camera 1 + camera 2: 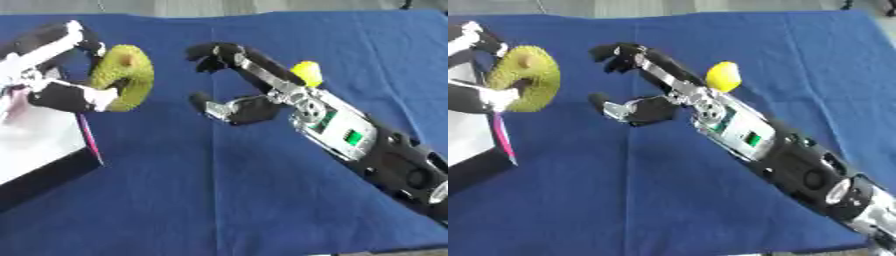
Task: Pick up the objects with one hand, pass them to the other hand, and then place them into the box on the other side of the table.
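Here the left hand (66, 95) has its fingers curled round a fuzzy yellow-green ring-shaped object (124, 76), held in the air at the far right corner of the box (44, 145) on the left of the blue counter (262, 200). The right hand (236, 80) hangs just beside it, fingers spread and holding nothing. To place it well, I judge the left hand should carry the ring further over the box's white interior before letting go, so it clears the wall. A small yellow thing (722, 76) lies behind the right arm, partly covered; its shape is unclear. The box runs off the view's left edge.
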Tool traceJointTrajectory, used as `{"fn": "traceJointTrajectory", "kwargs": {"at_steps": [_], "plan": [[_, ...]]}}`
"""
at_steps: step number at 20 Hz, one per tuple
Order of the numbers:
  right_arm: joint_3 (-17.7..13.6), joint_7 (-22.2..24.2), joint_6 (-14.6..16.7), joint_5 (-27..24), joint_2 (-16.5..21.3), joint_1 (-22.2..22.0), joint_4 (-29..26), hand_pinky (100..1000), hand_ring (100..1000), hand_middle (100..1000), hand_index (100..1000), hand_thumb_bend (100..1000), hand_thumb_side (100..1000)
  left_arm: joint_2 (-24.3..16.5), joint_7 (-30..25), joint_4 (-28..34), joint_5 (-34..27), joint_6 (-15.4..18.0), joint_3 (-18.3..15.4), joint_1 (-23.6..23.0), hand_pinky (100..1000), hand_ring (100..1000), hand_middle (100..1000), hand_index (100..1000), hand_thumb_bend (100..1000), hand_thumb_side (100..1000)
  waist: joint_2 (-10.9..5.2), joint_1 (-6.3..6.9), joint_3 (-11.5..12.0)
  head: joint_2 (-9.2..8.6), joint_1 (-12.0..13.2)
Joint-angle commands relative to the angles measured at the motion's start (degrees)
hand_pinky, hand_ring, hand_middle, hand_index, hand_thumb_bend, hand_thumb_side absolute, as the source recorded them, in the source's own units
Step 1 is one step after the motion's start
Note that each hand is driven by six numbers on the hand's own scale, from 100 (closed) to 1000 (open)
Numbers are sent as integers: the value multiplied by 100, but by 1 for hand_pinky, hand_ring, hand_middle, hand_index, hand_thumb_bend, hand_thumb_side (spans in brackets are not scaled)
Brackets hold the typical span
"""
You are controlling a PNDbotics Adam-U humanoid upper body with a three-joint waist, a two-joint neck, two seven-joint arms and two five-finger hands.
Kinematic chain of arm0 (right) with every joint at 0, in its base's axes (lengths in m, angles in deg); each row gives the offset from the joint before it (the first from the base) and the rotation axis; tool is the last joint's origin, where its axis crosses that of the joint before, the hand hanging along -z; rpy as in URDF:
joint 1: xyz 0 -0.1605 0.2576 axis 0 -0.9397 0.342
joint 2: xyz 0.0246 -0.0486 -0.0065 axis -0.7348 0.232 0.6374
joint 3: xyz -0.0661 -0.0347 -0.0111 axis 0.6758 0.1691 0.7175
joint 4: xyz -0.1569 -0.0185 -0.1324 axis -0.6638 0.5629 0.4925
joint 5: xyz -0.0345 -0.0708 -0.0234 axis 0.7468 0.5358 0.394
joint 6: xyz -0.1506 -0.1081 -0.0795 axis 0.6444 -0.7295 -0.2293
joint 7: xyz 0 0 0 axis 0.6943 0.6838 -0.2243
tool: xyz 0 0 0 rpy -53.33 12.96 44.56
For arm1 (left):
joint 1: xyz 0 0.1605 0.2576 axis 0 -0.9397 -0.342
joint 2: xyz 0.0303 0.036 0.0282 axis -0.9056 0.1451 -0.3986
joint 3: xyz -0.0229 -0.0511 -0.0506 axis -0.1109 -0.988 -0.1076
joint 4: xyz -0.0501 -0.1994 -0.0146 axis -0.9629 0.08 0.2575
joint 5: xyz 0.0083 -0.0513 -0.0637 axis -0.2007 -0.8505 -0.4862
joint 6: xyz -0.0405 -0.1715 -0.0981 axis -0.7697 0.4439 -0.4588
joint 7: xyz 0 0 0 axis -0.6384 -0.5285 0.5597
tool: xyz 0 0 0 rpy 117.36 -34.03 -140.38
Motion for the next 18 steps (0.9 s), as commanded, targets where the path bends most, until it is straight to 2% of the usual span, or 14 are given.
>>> {"fn": "traceJointTrajectory", "kwargs": {"at_steps": [1, 4, 5, 8, 13, 18], "plan": [[-98, 13, -16, 39, 188, 21, -172, 824, 797, 828, 906, 274, 446, -483, 218, 88, -158, -73, -343, 44, 858, 478, 291, 322, 100, 144, -68, 90, 8, -9, 129], [-110, 50, -24, 58, 214, -7, -216, 825, 796, 828, 906, 276, 440, -762, 370, -40, -219, -111, -547, -10, 856, 482, 294, 323, 100, 138, -79, 94, 20, -8, 260], [-115, 59, -19, 63, 219, -12, -220, 825, 796, 828, 905, 283, 443, -864, 396, -127, -208, -120, -595, -26, 856, 483, 295, 323, 100, 112, -82, 95, 21, -8, 321], [-116, 87, 17, 78, 220, -17, -224, 826, 796, 828, 905, 277, 437, -1066, 460, -333, -202, -70, -706, -78, 858, 485, 295, 324, 100, 139, -87, 82, 19, -14, 493], [-120, 131, 61, 143, 208, -34, -224, 827, 796, 827, 902, 278, 434, -1324, 558, -586, -226, -66, -899, -200, 866, 487, 296, 325, 100, 147, -83, 59, 19, -42, 799], [-126, 128, 88, 193, 183, -47, -224, 828, 796, 828, 902, 279, 430, -1462, 587, -821, -234, -108, -1056, -320, 875, 490, 298, 327, 100, 157, -76, 8, 17, -87, 1004]]}}
